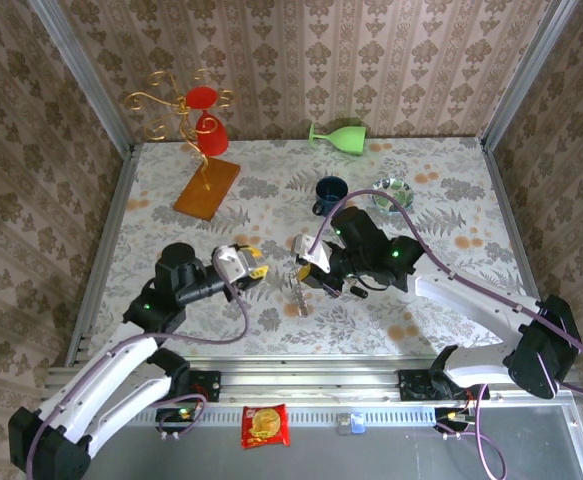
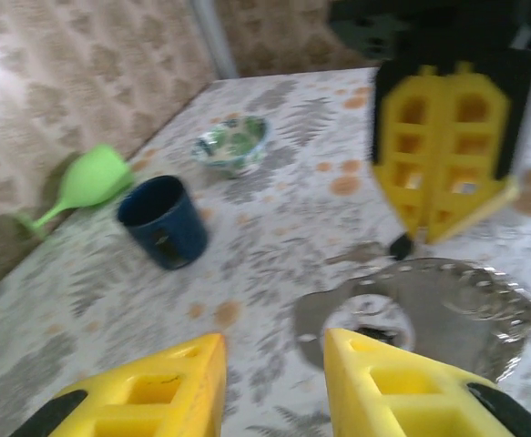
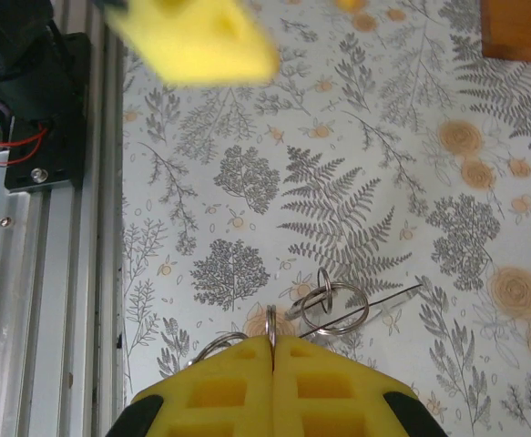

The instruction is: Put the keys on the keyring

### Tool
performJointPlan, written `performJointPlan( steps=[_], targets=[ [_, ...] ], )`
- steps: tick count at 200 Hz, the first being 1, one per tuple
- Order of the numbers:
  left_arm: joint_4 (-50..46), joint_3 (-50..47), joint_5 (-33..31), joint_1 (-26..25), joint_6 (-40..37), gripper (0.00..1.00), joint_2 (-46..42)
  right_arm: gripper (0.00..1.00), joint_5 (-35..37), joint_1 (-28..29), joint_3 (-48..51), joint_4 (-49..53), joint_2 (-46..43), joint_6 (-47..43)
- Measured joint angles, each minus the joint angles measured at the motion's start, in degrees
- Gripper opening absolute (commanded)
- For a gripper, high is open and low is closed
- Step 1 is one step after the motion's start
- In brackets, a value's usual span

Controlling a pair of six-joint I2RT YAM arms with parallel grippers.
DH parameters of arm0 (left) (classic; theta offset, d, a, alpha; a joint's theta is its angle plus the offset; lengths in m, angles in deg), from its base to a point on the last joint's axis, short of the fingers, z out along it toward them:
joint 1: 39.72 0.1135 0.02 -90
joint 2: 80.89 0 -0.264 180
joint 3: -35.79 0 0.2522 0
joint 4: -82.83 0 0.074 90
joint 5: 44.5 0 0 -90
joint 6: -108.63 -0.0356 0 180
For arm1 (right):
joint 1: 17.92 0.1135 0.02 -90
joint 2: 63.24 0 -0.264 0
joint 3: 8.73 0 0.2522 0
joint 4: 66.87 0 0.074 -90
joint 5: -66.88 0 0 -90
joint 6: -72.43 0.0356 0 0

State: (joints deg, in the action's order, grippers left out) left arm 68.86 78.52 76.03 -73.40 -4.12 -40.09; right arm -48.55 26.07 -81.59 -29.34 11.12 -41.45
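**Left gripper** (image 1: 256, 270): the jaws stand part open with nothing between them. It sits well above the worktop (image 1: 271, 200) and faces 3 o'clock in the top view.

**Keyring** (image 1: 301, 296): a small silvery cluster of wire and rings hangs just beside that gripper, at its 3 o'clock. It is clear of the worktop, and its long axis runs 12 to 6. You cannot separate the keys from the rings at this sharpness.

**Right gripper** (image 3: 272, 346): it is pinched fully closed on a thin wire loop of that cluster, which rises out of the seam between its pads. The rest of the cluster trails from it toward 6 o'clock in the top view.

**Judgement:** the right arm is the holder, and the left is the nearer free one. The coming move turns on the left gripper going straight toward 3 o'clock to meet the cluster. You should approach across the long axis, not along it.
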Motion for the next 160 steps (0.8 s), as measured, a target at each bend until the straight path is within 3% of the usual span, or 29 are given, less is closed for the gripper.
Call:
performJointPlan(
  steps=[71,160],
  targets=[
    [4.6,-1.1,9.3,-5.3,-1.6,0.28,6.1,0.0,-1.2,1.2,1.1,-0.9,-2.1,-5.2],
    [5.0,-1.0,10.3,-7.0,-3.9,0.22,9.9,0.0,-1.1,3.5,1.3,-1.2,-2.1,-7.1]
  ],
)
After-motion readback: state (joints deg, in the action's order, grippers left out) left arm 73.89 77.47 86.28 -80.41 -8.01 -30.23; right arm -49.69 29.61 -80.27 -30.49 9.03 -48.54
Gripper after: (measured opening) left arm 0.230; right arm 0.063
